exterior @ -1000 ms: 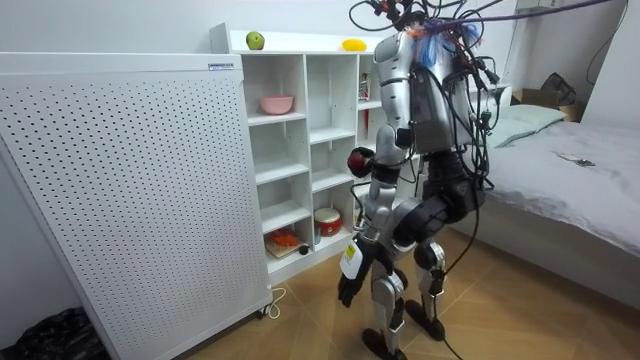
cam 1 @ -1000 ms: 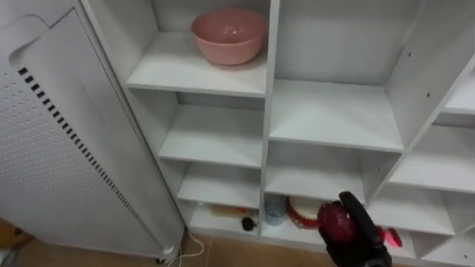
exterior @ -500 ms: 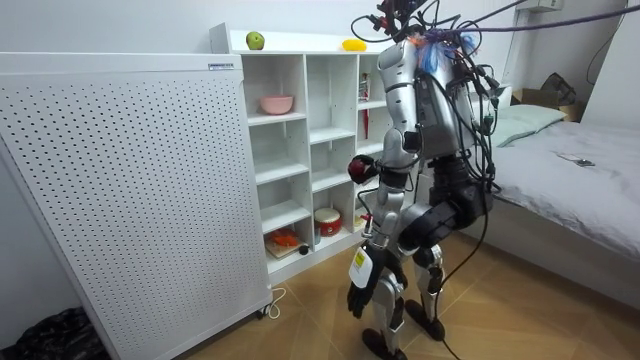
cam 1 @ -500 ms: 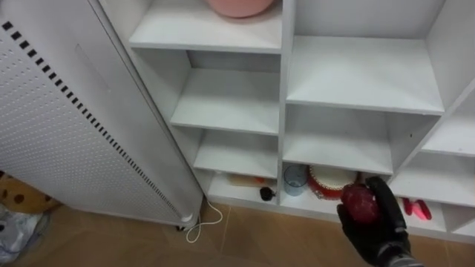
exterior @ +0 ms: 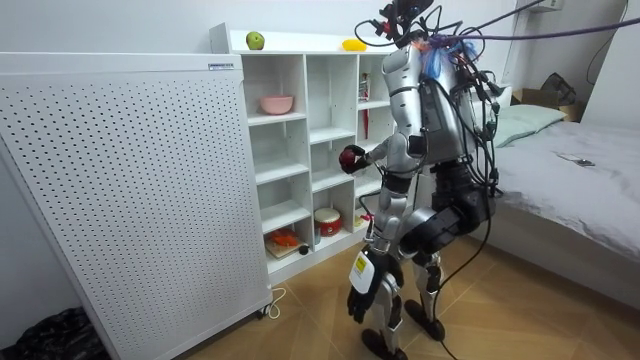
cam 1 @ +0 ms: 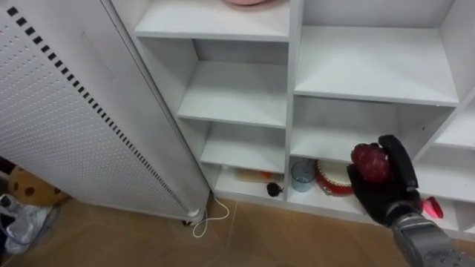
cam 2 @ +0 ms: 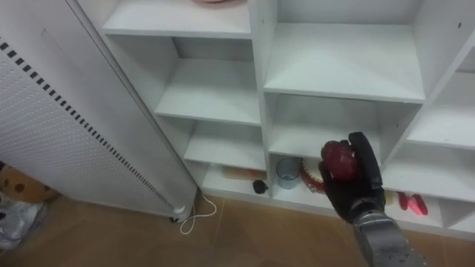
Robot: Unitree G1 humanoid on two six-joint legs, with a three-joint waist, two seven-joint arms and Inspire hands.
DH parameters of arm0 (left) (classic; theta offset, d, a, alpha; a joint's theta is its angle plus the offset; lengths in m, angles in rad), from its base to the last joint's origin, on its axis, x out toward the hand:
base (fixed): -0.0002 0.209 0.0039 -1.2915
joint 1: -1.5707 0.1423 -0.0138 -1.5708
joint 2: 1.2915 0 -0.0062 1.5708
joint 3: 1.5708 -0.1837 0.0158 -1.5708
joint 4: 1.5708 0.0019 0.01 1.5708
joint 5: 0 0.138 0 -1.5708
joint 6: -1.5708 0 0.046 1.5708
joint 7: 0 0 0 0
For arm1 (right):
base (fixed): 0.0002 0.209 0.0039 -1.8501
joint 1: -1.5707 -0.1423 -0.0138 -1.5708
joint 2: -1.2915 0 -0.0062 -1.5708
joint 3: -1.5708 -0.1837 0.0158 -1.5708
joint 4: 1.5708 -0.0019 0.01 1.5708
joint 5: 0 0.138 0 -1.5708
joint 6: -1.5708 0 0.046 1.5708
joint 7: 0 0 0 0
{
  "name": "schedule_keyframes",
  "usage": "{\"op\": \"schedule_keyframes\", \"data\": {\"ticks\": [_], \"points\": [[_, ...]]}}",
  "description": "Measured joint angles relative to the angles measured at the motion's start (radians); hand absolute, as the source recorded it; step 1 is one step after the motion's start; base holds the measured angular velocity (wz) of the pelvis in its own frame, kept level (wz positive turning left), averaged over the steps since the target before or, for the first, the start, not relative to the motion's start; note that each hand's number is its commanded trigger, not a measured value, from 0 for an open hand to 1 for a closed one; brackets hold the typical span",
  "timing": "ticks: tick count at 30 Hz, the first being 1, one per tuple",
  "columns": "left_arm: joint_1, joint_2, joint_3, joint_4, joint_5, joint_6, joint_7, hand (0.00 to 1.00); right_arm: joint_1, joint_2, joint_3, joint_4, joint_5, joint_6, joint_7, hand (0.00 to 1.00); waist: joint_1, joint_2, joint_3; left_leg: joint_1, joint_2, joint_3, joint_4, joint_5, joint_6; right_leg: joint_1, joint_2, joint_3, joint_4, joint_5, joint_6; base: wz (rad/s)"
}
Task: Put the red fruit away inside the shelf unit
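Left eye view, with the room view for posture. A dark red fruit (cam 1: 369,162) lies in the right hand (cam 1: 390,196), whose fingers are curled round it. Fruit and hand hang in the air in front of the closet (cam 1: 291,74), before its middle column and outside every compartment. The room view places them at about mid height of the closet. The left hand (exterior: 362,298) hangs low beside the leg, away from the closet.

The closet's middle compartments are bare. Its bottom middle compartment holds a red round tin (cam 1: 332,180) and a glass (cam 1: 302,175) side by side. A pink bowl (exterior: 277,104) stands in an upper compartment of the closet's left column. A green fruit (exterior: 255,40) and a yellow fruit (exterior: 353,44) rest on the closet's top. A perforated white panel (cam 1: 52,104) stands against the closet's left side. The robot stands close before the closet, facing it.

Judged stage: carrying, with placement not yet made.

Risks:
- The fruit is round and may roll off a flat shelf if released near the closet's front edge.
- The back of the hand may strike a shelf edge or the divider on entry, since hand and fruit together look bulky against an opening.
- A low placement could knock the glass against the tin.
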Motion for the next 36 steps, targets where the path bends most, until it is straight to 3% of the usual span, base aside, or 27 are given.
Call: {"op": "schedule_keyframes", "data": {"ticks": [5,17,23,36], "points": [[0.045,0.013,-0.002,-0.03,0.0,0.002,0.001,0.0,-0.036,-0.001,-0.01,-0.076,0.004,-0.042,-0.043,0.0,0.008,0.011,-0.0067,-0.006,0.006,0.02,0.026,-0.016,0.009,-0.011,-0.007,0.011,0.03,-0.004,0.005,-0.07],[0.072,0.021,-0.037,-0.059,0.001,0.003,-0.003,0.0,-0.052,-0.001,-0.03,-0.085,0.014,-0.081,-0.097,0.0,0.008,0.014,-0.0076,-0.005,0.013,0.04,0.054,-0.031,0.015,-0.013,-0.018,0.009,0.062,-0.017,0.003,0.01],[0.078,0.021,-0.037,-0.064,0.001,0.007,-0.003,0.0,-0.052,-0.002,-0.03,-0.11,0.022,-0.082,-0.111,0.0,0.008,0.026,-0.0155,-0.005,0.014,0.04,0.066,-0.032,0.015,-0.011,-0.019,0.01,0.071,-0.018,0.003,0.0],[0.124,0.025,-0.037,-0.103,0.002,0.007,-0.021,0.0,-0.05,-0.002,-0.065,-0.099,0.054,-0.089,-0.131,0.0,0.008,0.03,-0.0159,0.001,0.015,0.039,0.07,-0.033,0.015,-0.002,-0.021,0.005,0.073,-0.019,0.002,0.01]]}}
